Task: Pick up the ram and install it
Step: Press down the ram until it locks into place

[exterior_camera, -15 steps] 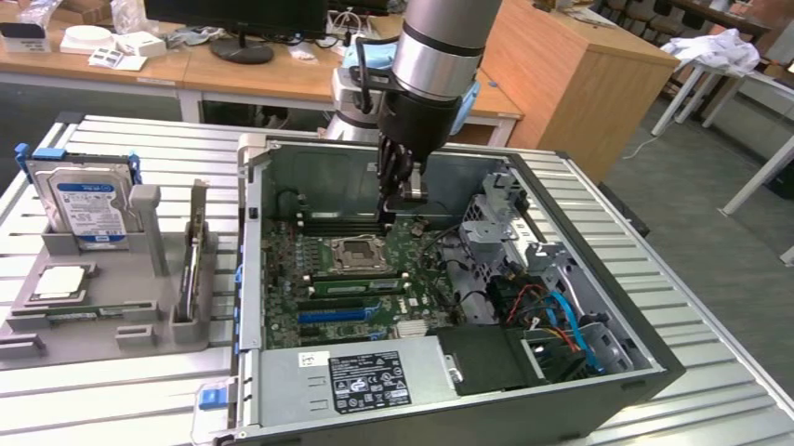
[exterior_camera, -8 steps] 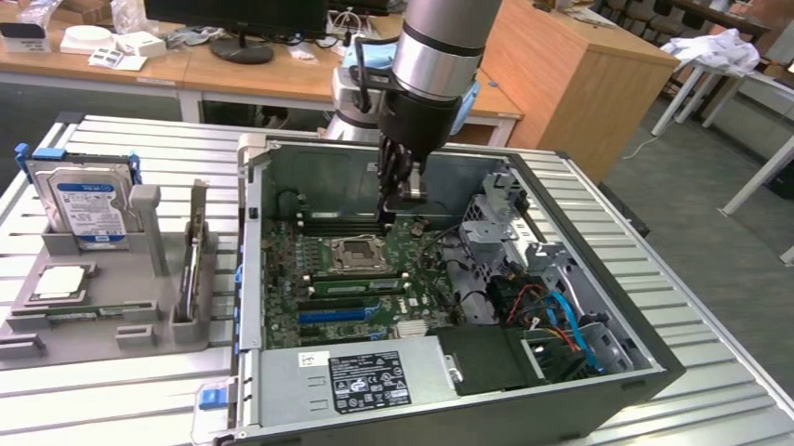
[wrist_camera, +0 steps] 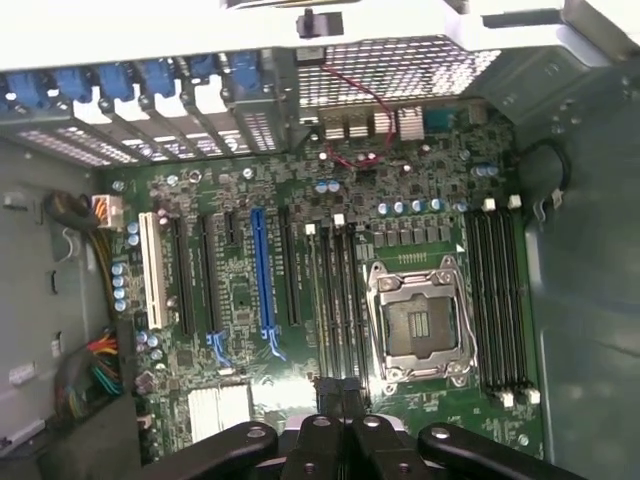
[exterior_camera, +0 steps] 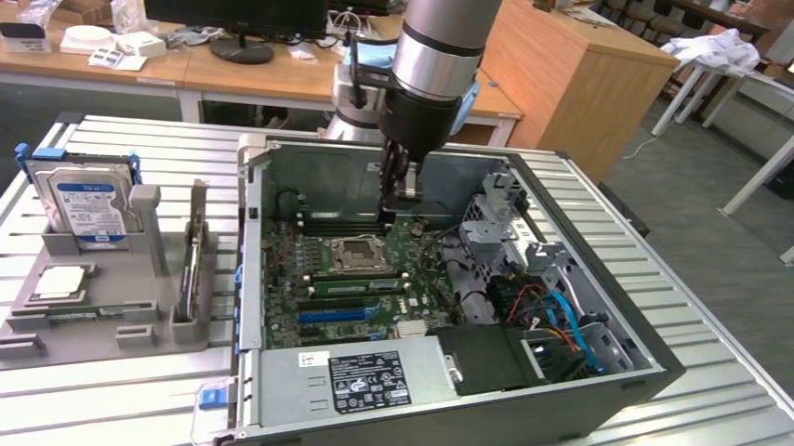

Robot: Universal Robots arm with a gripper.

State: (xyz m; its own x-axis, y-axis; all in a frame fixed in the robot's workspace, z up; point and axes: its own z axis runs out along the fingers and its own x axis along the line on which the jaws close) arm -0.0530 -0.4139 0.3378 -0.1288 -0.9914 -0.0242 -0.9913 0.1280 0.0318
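Wrist view: the jaws are clenched, their dark tips pressed together with nothing visible between them. They hang above the motherboard (wrist_camera: 240, 190), over the end of a bank of black memory slots (wrist_camera: 335, 300) that runs between the empty processor socket (wrist_camera: 415, 325) and a long blue expansion slot (wrist_camera: 262, 270). A second bank of black slots (wrist_camera: 500, 300) lies on the other side of the socket.

In the exterior view the arm (exterior_camera: 429, 56) reaches straight down into the open computer case (exterior_camera: 596, 279), and the jaws sit above the board close to the socket. A thin green stick (exterior_camera: 360, 285) is seated in a slot just on the near side of the socket. A labelled power supply (exterior_camera: 368, 379) fills the near end of the case, and blue and orange cables (exterior_camera: 559, 321) lie at the exterior view's right.

The ram (exterior_camera: 85, 316) appears to be the narrow green strip lying flat in a groove of the grey holder (exterior_camera: 149, 218), well apart from the jaws, outside the case at the exterior view's left. In the same holder a small square silver chip (exterior_camera: 62, 282) rests just behind the ram, and a blue-labelled hard drive (exterior_camera: 87, 200) stands upright at the back. Holder and case both stand on the ribbed metal worktop (exterior_camera: 125, 139).
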